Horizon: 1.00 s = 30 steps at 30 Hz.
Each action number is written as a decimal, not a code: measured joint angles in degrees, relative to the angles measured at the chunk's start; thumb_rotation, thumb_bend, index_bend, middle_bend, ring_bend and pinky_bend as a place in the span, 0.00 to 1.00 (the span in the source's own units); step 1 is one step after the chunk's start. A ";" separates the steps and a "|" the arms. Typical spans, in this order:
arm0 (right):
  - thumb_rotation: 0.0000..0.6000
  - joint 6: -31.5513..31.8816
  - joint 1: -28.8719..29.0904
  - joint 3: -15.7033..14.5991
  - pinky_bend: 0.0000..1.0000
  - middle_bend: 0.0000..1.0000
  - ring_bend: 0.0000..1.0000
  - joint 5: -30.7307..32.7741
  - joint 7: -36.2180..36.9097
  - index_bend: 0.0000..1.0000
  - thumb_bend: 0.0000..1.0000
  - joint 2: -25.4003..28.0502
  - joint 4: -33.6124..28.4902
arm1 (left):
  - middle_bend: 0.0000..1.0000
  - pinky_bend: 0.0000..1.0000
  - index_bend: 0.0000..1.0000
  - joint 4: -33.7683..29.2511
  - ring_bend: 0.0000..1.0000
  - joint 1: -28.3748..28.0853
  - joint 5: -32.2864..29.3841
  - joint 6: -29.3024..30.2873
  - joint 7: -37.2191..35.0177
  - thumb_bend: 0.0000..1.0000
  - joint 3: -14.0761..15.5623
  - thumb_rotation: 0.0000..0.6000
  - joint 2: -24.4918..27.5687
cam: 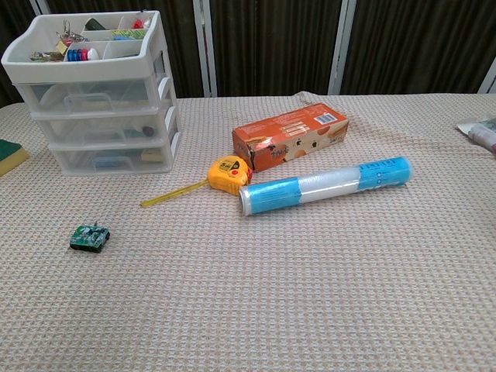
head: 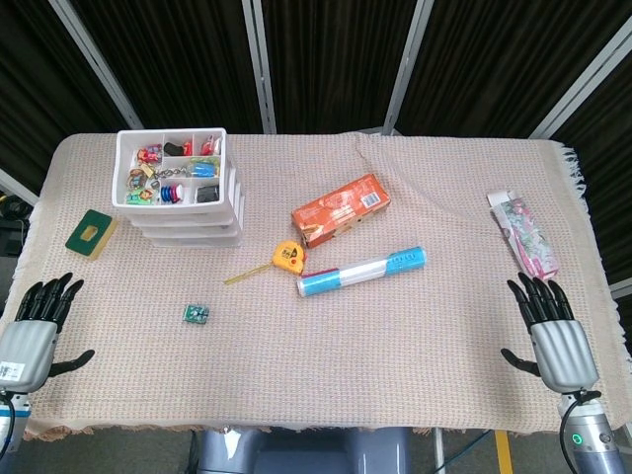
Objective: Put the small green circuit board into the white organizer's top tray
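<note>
Board [head: 197, 314] lies flat on the table [head: 395, 336], in front of the organizer [head: 183, 212] and well apart from it; nothing touches it. In the chest view it sits alone at the left, with bare cloth on all sides.

Left hand [head: 32, 331] rests at the near left table edge, released, fingers spread, holding nothing. Right hand [head: 553, 336] is at the near right edge, likewise released and empty. Neither shows in the chest view. The pick has not begun.

Top tray [cam: 81, 46] is already crowded with keys, rings and small trinkets across its compartments. Which compartment has room cannot be told.

Risks, as judged:
- The board is small and low on a woven cloth. Large fingers may push it along or catch the weave instead of lifting it.
- A pinch on the edges could flip it or let it slip on the way up.
- The tray sits high on three drawers. A low carry could strike the organizer's front or rim and shift it.
- A release over the packed contents may leave the board perched on them, or bounce it out.
- The tape measure [head: 287, 256], with its blade extended toward the board, lies to the right; the left hand's path avoids it.
</note>
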 measured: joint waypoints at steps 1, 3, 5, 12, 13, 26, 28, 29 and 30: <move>1.00 -0.05 0.00 0.00 0.00 0.00 0.00 0.09 0.01 0.03 0.00 0.01 -0.02 | 0.00 0.00 0.03 -0.09 0.00 0.02 -0.08 0.00 -0.05 0.10 -0.02 1.00 0.02; 1.00 -0.02 -0.06 0.01 0.00 0.00 0.00 0.21 0.17 0.03 0.00 0.07 -0.03 | 0.00 0.00 0.03 -0.24 0.00 0.03 -0.10 -0.03 0.08 0.10 0.00 1.00 0.06; 1.00 0.15 -0.17 0.01 0.00 0.00 0.00 0.24 0.41 0.03 0.00 0.18 0.01 | 0.00 0.00 0.03 -0.42 0.00 0.00 0.02 -0.07 0.26 0.10 0.05 1.00 0.06; 1.00 0.34 -0.27 -0.12 0.00 0.00 0.00 -0.03 0.65 0.03 0.00 0.28 0.02 | 0.02 0.16 0.00 -1.57 0.07 -0.25 -0.70 -1.18 -0.96 0.62 0.10 1.00 0.14; 1.00 0.33 -0.27 -0.11 0.00 0.00 0.00 -0.01 0.66 0.03 0.00 0.27 0.00 | 0.09 0.24 0.00 -1.93 0.17 -0.35 -1.00 -1.48 -1.60 0.71 0.00 1.00 0.22; 1.00 0.22 -0.20 -0.08 0.00 0.00 0.00 0.03 0.77 0.03 0.00 0.25 0.11 | 0.82 0.61 0.00 -9.37 0.83 -6.35 -13.88 -10.98 -15.08 0.95 -8.40 1.00 0.45; 1.00 0.18 -0.19 -0.08 0.00 0.00 0.00 0.06 0.81 0.03 0.00 0.24 0.14 | 0.85 0.62 0.00 -10.47 0.85 -7.97 -18.63 -15.27 -17.50 0.97 -9.88 1.00 0.55; 1.00 0.17 -0.18 -0.08 0.00 0.00 0.00 0.06 0.83 0.03 0.00 0.25 0.15 | 0.86 0.63 0.00 -10.83 0.86 -8.71 -20.69 -17.22 -18.58 0.98 -10.51 1.00 0.57; 1.00 0.17 -0.17 -0.07 0.00 0.00 0.00 0.06 0.84 0.03 0.00 0.25 0.16 | 0.87 0.63 0.00 -11.20 0.86 -9.74 -23.32 -19.78 -19.99 0.99 -11.35 1.00 0.57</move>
